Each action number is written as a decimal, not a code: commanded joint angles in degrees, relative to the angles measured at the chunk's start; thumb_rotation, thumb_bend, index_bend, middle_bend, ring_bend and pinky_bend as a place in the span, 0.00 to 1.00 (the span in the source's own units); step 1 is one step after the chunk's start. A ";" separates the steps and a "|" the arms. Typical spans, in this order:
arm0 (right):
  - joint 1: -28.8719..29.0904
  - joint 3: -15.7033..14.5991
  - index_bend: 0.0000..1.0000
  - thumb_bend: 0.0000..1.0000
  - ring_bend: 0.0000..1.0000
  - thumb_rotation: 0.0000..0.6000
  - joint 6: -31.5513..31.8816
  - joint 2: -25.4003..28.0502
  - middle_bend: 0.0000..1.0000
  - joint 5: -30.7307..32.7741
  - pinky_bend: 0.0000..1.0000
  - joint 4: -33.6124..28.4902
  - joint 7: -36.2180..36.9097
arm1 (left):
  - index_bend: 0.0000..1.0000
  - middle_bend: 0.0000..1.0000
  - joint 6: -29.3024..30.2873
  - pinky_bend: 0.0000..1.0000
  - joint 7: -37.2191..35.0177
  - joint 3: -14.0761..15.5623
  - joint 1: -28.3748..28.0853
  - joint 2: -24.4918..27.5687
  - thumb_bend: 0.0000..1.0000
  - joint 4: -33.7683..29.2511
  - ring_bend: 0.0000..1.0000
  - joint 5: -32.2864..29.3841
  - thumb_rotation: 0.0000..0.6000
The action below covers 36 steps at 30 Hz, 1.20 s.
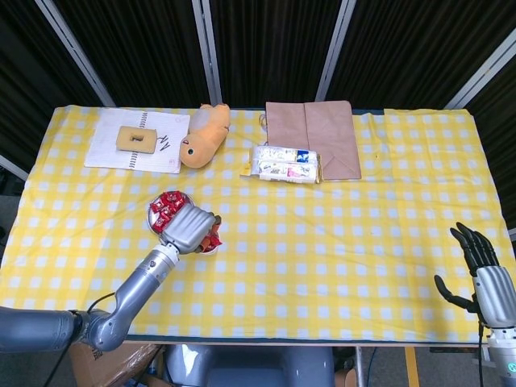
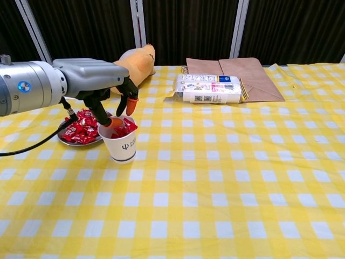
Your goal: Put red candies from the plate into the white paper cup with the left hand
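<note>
Red candies (image 2: 81,131) lie on the plate (image 2: 64,138) and fill the white paper cup (image 2: 122,144) beside it. Left hand (image 2: 105,81) hovers over the rim, fingers spread, holding nothing I can see; a careless nudge could tip the cup onto the counter (image 2: 215,178).

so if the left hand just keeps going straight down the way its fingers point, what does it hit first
Most likely the red candies heaped in the white paper cup: the left hand sits above the cup, fingers pointing down at its mouth.
</note>
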 commanded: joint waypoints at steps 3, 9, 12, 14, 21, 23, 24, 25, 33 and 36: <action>0.01 -0.02 0.00 0.42 0.00 1.00 0.01 -0.01 0.00 -0.07 0.00 -0.03 -0.18 | 0.44 0.47 0.44 0.90 -0.45 -0.12 0.31 1.54 0.36 -0.79 0.95 -0.51 1.00; -0.06 -0.06 0.00 0.42 0.00 1.00 0.11 -0.11 0.00 -0.09 0.00 0.01 -0.34 | 0.39 0.38 1.50 0.90 -1.40 -0.34 0.93 2.47 0.30 -0.60 0.94 0.08 1.00; -0.05 -0.08 0.00 0.42 0.00 1.00 0.06 -0.11 0.00 -0.07 0.00 0.00 -0.38 | 0.35 0.36 1.71 0.90 -1.62 -0.22 1.27 3.08 0.26 0.01 0.94 -0.15 1.00; -0.04 -0.08 0.00 0.42 0.00 1.00 0.03 -0.11 0.00 -0.06 0.00 0.00 -0.39 | 0.31 0.39 1.63 0.91 -1.53 0.01 1.42 3.41 0.21 0.43 0.95 -0.56 1.00; 0.01 -0.12 0.00 0.42 0.00 1.00 -0.10 -0.12 0.00 -0.07 0.00 0.08 -0.30 | 0.26 0.68 1.80 0.97 0.13 1.11 1.99 3.17 0.15 4.86 1.00 -3.94 1.00; 0.02 -0.13 0.00 0.42 0.00 1.00 -0.13 -0.12 0.00 -0.06 0.00 0.07 -0.32 | 0.26 0.76 1.56 0.97 0.72 1.14 1.88 2.86 0.15 6.43 1.00 -5.20 1.00; 0.02 -0.13 0.00 0.42 0.00 1.00 -0.16 -0.12 0.00 -0.05 0.00 0.05 -0.31 | 0.26 0.78 1.37 0.97 1.02 1.09 1.76 2.63 0.15 7.28 1.00 -5.94 1.00; 0.03 -0.13 0.00 0.42 0.00 1.00 -0.19 -0.12 0.00 -0.02 0.00 0.04 -0.31 | 0.26 0.81 1.13 0.97 1.40 1.11 1.64 2.40 0.15 8.13 1.00 -6.72 1.00; 0.08 -0.11 0.00 0.42 0.00 1.00 -0.49 -0.10 0.00 0.21 0.00 -0.02 -0.30 | 0.27 0.83 -1.14 0.97 4.14 1.54 0.54 -0.04 0.16 13.79 1.00 -11.85 1.00; 0.11 -0.09 0.00 0.42 0.00 1.00 -0.52 -0.07 0.00 0.21 0.00 -0.05 -0.21 | 0.29 0.85 -2.49 0.97 5.24 1.94 0.05 -1.51 0.20 16.13 1.00 -13.92 1.00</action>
